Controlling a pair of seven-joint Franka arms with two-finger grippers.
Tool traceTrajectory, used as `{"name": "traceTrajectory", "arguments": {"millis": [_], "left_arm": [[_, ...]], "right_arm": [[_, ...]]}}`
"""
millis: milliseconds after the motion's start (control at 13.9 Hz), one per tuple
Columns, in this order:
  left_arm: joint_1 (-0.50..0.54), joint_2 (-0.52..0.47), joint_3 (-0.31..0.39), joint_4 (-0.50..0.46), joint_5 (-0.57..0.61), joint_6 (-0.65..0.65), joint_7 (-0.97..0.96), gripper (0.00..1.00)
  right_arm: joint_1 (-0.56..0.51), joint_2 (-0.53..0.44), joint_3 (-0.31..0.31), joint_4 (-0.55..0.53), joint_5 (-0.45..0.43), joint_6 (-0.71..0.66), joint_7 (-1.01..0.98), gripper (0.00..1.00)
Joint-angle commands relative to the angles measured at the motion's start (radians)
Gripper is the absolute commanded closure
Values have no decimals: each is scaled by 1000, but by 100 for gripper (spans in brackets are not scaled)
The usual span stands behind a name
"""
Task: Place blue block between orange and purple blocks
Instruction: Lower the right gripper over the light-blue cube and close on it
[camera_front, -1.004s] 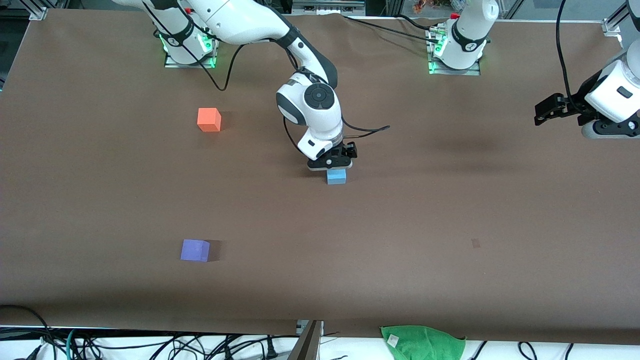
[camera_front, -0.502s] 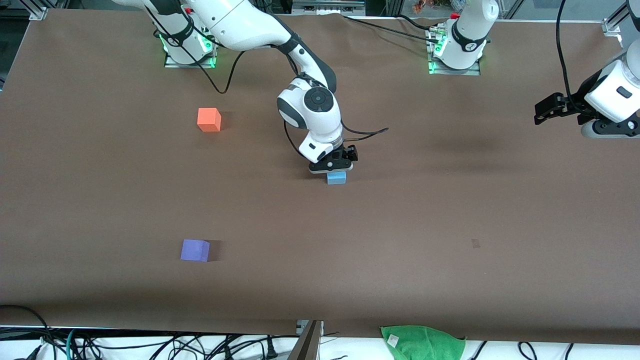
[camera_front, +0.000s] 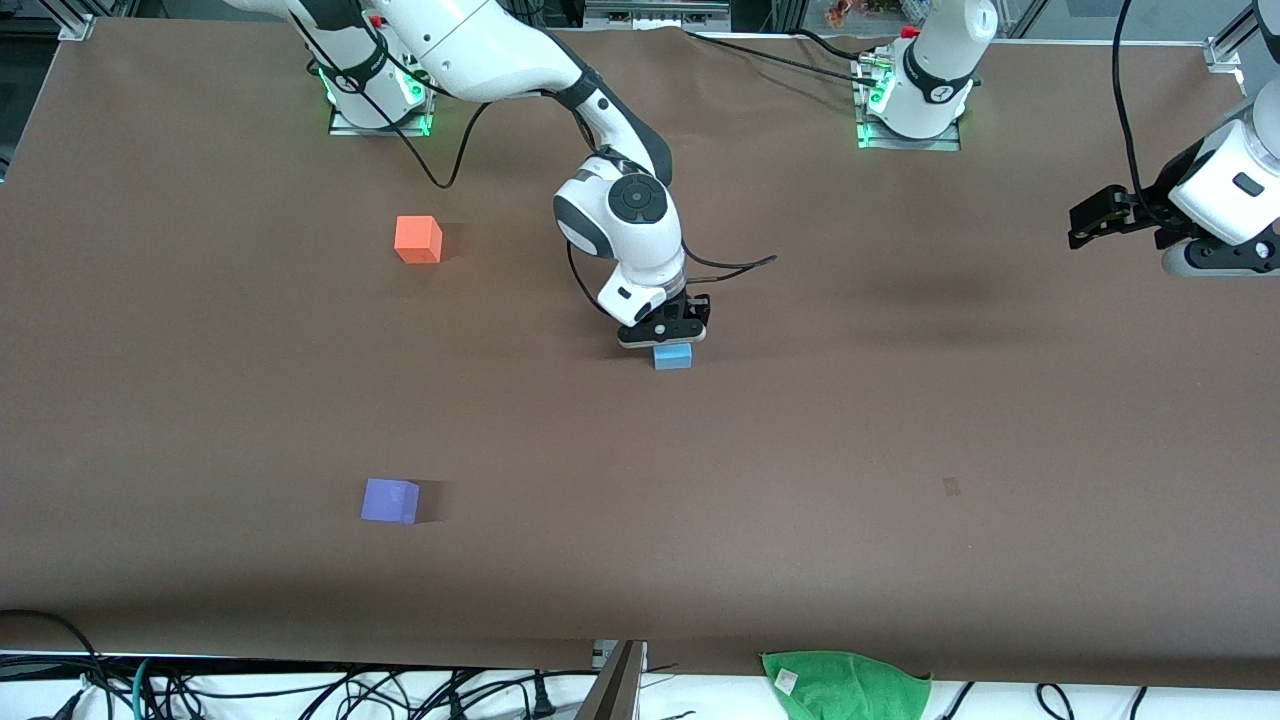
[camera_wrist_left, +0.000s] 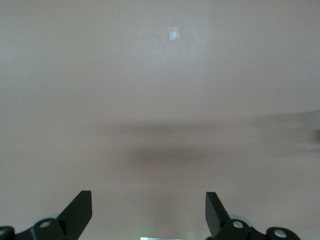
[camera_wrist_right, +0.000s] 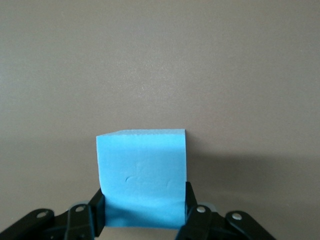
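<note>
The light blue block (camera_front: 673, 356) sits on the brown table near its middle. My right gripper (camera_front: 668, 335) is down on it, and in the right wrist view the fingers are at both sides of the blue block (camera_wrist_right: 141, 170), but the right gripper (camera_wrist_right: 144, 196) is still closing on it. The orange block (camera_front: 418, 239) lies toward the right arm's end, nearer the bases. The purple block (camera_front: 390, 500) lies at the same end, nearer the front camera. My left gripper (camera_front: 1082, 224) waits open and empty over the left arm's end; it also shows in the left wrist view (camera_wrist_left: 147, 197).
A green cloth (camera_front: 846, 684) lies at the table's front edge. Cables hang below that edge. A small pale mark (camera_front: 951, 487) is on the table surface toward the left arm's end. A black cable (camera_front: 735, 262) trails beside the right wrist.
The right gripper has sunk a little lower over the blue block and its fingers are closing in on it. The block and the left arm have not moved.
</note>
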Motion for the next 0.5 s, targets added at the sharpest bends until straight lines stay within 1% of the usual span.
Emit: {"name": "traceTrajectory", "arguments": {"millis": [0,72,143,287,430], "left_arm": [[2,8,-2,26,-5,-21,2,0],[2,8,-2,26,-5,-22,2,0],[2,8,-2,26,-5,-22,2,0],[1,8,0,26,-5,-21,2,0],[1,8,-2,26,-5,-22,2,0]], "right_arm": [[-3,-13,-7,3,-21,5,13,65],[-6,-31,-10,3,-21,-1,8,65],[-12,-52,-24,3,-21,-38,4,65],[-26,-115,-50,3,-23,-142,-22,65],[-72,-166,-52,0,-9,-243,-126,65]]}}
